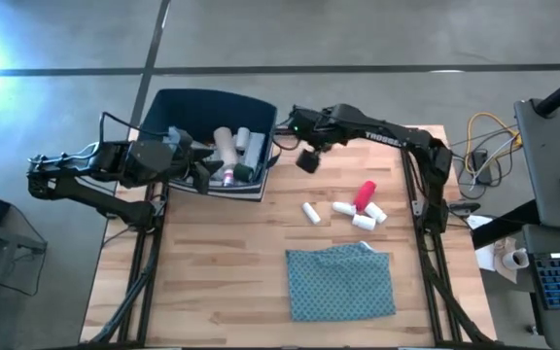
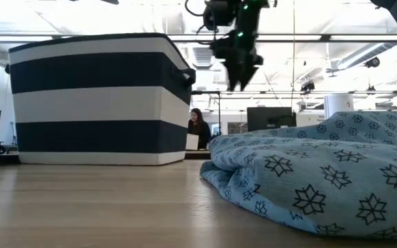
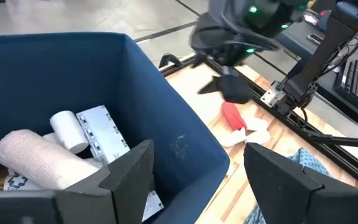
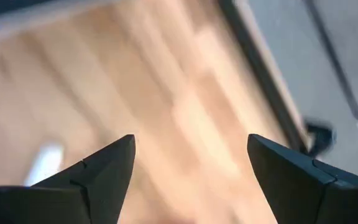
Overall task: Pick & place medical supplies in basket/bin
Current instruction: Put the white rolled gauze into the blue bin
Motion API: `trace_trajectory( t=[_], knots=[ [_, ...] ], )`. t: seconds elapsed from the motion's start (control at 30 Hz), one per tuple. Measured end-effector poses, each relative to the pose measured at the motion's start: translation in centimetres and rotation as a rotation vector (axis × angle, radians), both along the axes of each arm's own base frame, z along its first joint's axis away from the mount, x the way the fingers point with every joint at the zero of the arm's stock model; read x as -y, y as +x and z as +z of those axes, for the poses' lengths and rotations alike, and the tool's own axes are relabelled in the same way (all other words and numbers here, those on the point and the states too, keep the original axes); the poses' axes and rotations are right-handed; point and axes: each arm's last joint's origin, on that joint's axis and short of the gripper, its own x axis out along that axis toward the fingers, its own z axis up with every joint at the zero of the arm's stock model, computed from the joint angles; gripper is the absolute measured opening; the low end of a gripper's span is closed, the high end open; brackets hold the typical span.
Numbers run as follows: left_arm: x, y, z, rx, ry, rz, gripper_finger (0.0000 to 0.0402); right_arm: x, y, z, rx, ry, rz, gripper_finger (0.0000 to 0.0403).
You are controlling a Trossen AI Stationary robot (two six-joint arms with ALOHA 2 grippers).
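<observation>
- Nearest, in the lower middle of the high view, one teal patterned cloth (image 1: 342, 282) lies bunched on the bench (image 1: 212, 282).
- Just above it, right of centre, lies a loose group of supplies: one red tube (image 1: 365, 195), long axis running from lower left to upper right, and about four small white bottles or packets (image 1: 311, 212) touching or just beside it; the exact number is hard to tell.
- The right gripper (image 1: 306, 159) hangs above bare bench at upper centre, between the group and the bin; its fingers (image 4: 104, 171) stand wide apart with nothing between them.
- One navy bin (image 1: 185, 109) with white stripes stands at the upper left of the bench, its long axis roughly left to right.
- Inside the bin lie at least three things: one tan bandage roll (image 1: 226, 146), one white roll (image 3: 68, 129) and one pale box (image 1: 253, 148), all lying lengthwise, pointing toward the frame's top.
- The left gripper (image 1: 200, 170) sits at the bin's lower rim; its fingers (image 3: 132, 171) are spread wide, holding nothing.
</observation>
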Motion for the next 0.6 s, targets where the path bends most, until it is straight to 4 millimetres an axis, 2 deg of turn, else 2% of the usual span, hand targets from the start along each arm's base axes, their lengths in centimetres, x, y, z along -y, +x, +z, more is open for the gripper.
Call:
trace_trajectory(
  t=[0.13, 0.2, 0.3, 0.37, 0.6],
  knots=[
    [0.0, 0.0, 0.0, 0.0, 0.0, 0.0, 0.023, -0.5, -2.1, -0.4, -0.143, 0.165, -0.043, 0.0301],
    [0.0, 0.0, 0.0, 0.0, 0.0, 0.0, 0.023, -0.8, -2.6, -1.2, -0.184, 0.246, -0.044, 0.0301],
    [0.0, 0.0, 0.0, 0.0, 0.0, 0.0, 0.023, -2.4, -2.5, -2.5, -0.175, 0.37, -0.015, 0.0301],
    [0.0, 0.0, 0.0, 0.0, 0.0, 0.0, 0.023, -3.5, -2.1, -3.8, -0.159, 0.43, -0.004, 0.0301],
    [0.0, 0.0, 0.0, 0.0, 0.0, 0.0, 0.023, -6.7, -0.7, -9.6, -0.085, 0.432, -0.056, 0.0301]
  ],
)
